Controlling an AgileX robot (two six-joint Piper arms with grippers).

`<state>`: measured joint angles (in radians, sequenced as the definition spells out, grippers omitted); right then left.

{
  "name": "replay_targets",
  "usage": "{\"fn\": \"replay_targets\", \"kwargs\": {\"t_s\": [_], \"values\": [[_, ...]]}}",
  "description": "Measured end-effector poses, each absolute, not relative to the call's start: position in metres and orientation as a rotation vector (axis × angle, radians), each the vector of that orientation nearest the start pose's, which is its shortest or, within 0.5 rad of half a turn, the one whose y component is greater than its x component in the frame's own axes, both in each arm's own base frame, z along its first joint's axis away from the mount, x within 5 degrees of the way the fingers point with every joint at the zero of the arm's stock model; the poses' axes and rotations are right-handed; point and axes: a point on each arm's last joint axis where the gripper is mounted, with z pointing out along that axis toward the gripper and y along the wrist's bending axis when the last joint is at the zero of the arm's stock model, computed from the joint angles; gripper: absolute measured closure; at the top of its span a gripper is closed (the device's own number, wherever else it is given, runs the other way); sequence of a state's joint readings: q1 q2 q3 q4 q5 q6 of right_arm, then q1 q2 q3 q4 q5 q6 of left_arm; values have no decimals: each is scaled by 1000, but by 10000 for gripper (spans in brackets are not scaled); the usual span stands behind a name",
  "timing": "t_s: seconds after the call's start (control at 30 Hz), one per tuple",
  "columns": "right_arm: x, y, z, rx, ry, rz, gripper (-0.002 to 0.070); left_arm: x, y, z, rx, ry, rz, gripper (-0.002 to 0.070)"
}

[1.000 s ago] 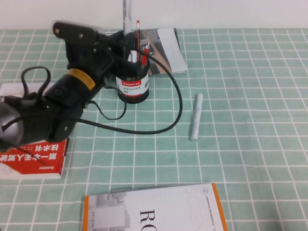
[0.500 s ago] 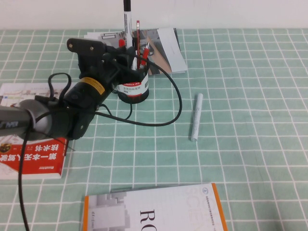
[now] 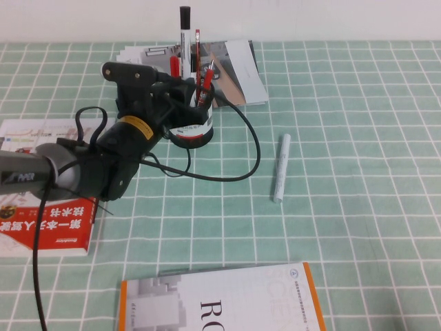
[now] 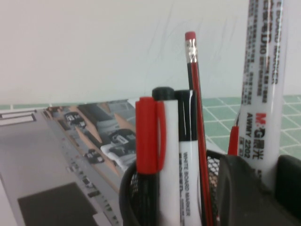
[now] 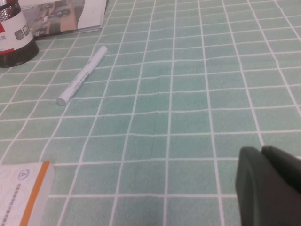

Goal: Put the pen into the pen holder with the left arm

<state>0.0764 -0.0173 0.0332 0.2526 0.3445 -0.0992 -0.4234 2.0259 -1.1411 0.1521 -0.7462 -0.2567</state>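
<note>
The pen (image 3: 184, 34), white-barrelled with a black cap, stands upright with its lower end down in the black mesh pen holder (image 3: 191, 127). My left gripper (image 3: 180, 86) is at the holder's rim, shut on the pen's barrel. In the left wrist view the printed barrel (image 4: 263, 94) runs between my two dark fingers (image 4: 240, 188), beside the holder's mesh (image 4: 212, 165). My right gripper (image 5: 269, 181) hangs low over the bare cloth, shut and empty; it is outside the high view.
The holder also contains a red-capped pen (image 4: 148, 136), a whiteboard marker (image 4: 186, 141) and a red pencil (image 3: 198, 52). An all-white marker (image 3: 281, 167) lies to the right. A magazine (image 3: 238, 69) lies behind, a red book (image 3: 48, 227) at left, a white-orange book (image 3: 220, 303) in front.
My left arm has come down and the pen has sunk lower into the holder; its black cap now shows fully below the top of the view.
</note>
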Motion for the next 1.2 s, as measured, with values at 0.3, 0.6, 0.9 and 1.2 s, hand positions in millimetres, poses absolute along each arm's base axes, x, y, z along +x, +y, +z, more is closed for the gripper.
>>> {"fn": "replay_targets", "kwargs": {"t_s": [0.3,0.6,0.9,1.2], "values": [[52,12,173,-2,1839,229,696,397,-188,184,316,1690,-499,555],[52,12,173,-2,1839,229,696,397,-188,184,317,1697,-497,214],[52,12,173,-2,1839,229,696,380,-180,220,330,1688,-482,356],[52,12,173,-2,1839,229,696,306,-153,289,432,1598,-457,667]]}}
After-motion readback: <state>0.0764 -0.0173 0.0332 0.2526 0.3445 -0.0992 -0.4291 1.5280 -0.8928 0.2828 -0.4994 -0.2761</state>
